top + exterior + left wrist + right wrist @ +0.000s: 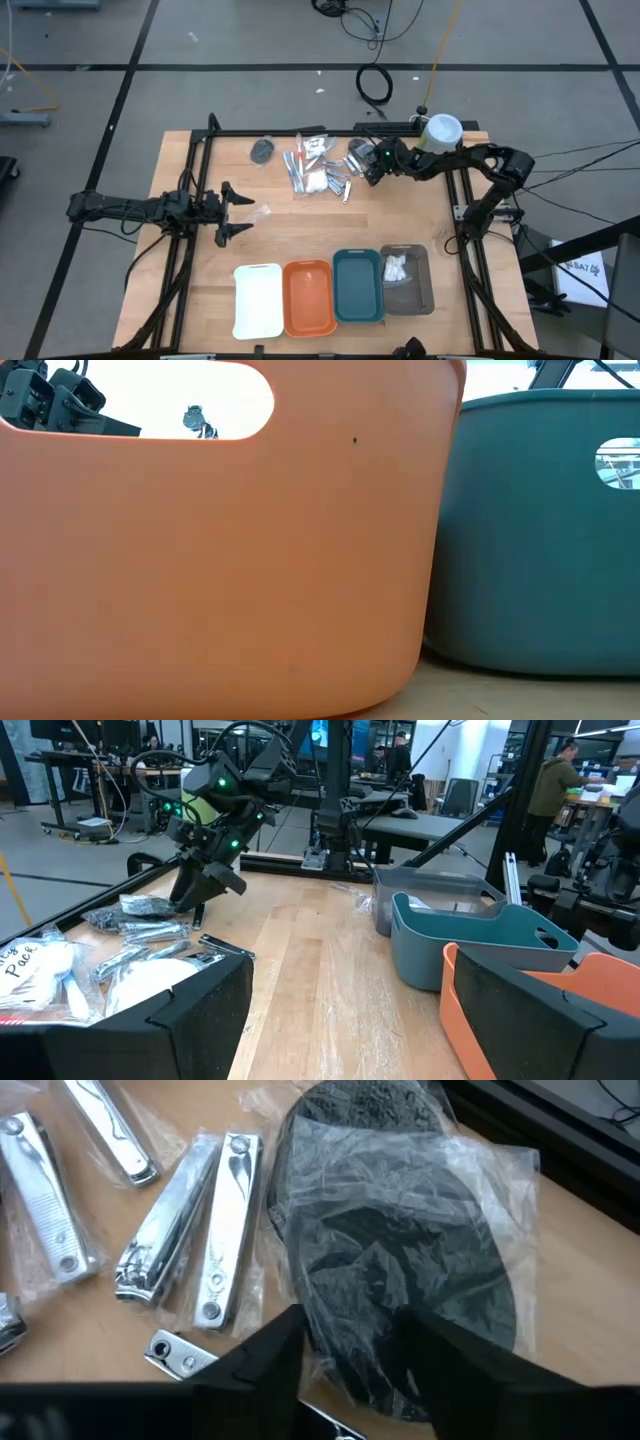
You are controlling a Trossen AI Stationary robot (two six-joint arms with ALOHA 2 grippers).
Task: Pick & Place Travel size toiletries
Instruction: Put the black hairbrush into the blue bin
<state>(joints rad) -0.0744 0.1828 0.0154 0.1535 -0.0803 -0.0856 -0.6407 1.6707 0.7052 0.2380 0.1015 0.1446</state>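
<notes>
A: What's in the trays?
B: Bottom centre of the high view, the grey tray (418,295) holds white pads (396,267); the teal tray (357,287), orange tray (309,298) and white tray (258,300) look bare.
A: The grippers?
B: The right gripper (350,1345) has its fingers closing around a dark bagged bundle (400,1270) beside nail clippers (190,1230), a detail only its wrist view gives. The left gripper (232,212) waits mid-left, spread apart.

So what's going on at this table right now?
The right gripper is down in the pile of toiletries at the far side, its fingers either side of a dark round bundle in clear wrap, beside the nail clippers. The left gripper waits open. White pads already lie in the grey tray.
</notes>
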